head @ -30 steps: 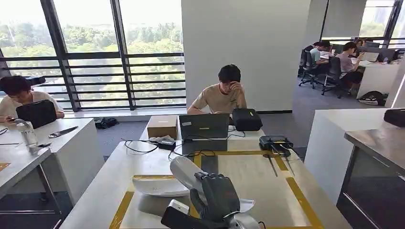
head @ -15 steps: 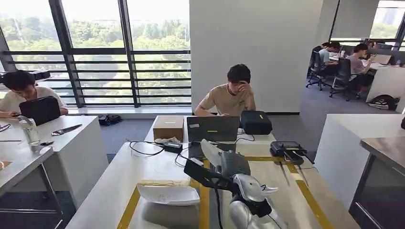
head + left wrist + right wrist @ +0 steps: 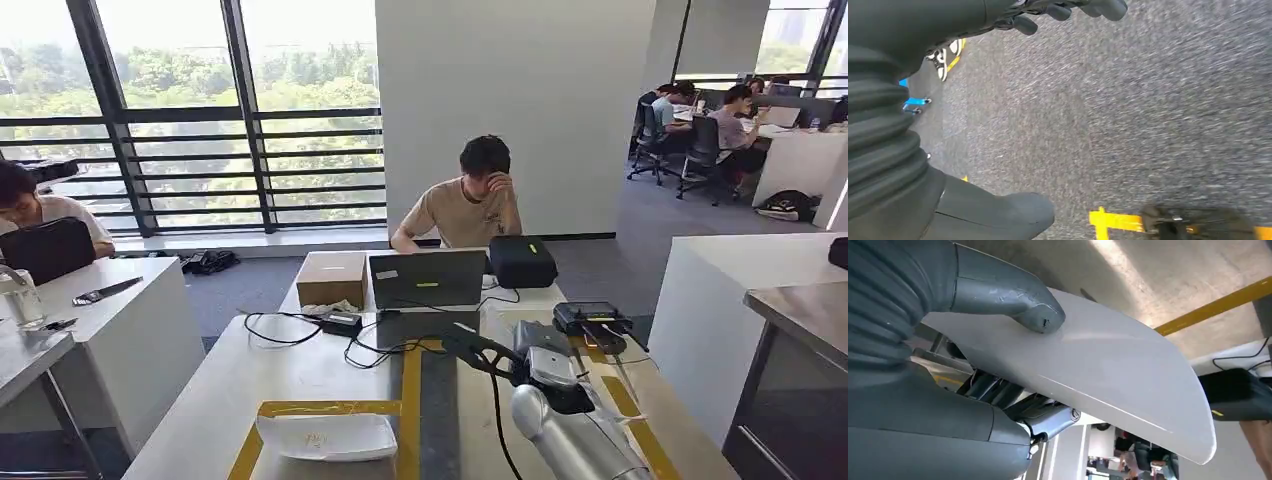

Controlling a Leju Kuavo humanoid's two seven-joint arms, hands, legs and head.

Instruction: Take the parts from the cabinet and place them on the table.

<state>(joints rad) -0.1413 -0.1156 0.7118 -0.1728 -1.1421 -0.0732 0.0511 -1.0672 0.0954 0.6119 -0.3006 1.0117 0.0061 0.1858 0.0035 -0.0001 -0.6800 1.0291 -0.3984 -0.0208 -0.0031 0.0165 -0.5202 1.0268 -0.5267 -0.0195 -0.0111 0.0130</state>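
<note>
Table [image 3: 300,375], long, pale, w/ yellow tape outlines. White part [image 3: 327,437] lies flat on it inside the left tape frame, long axis across the table, left-right.

R arm over the table's right half, reaching fwd. R hand [image 3: 998,370] grasps a second white part [image 3: 1108,375]: thumb [image 3: 1013,295] pressed on its top face, darker fingers [image 3: 993,390] curled beneath. That part is a broad, thin curved shell, held above the table surface; long axis runs away from the wrist, far end toward the black bag [image 3: 520,262] & laptop [image 3: 425,280].

L hand [image 3: 1048,10] hangs over grey carpet [image 3: 1148,110], nothing in it, fingers apart & loosely curled.

Person [image 3: 465,205] seated behind the laptop.
</note>
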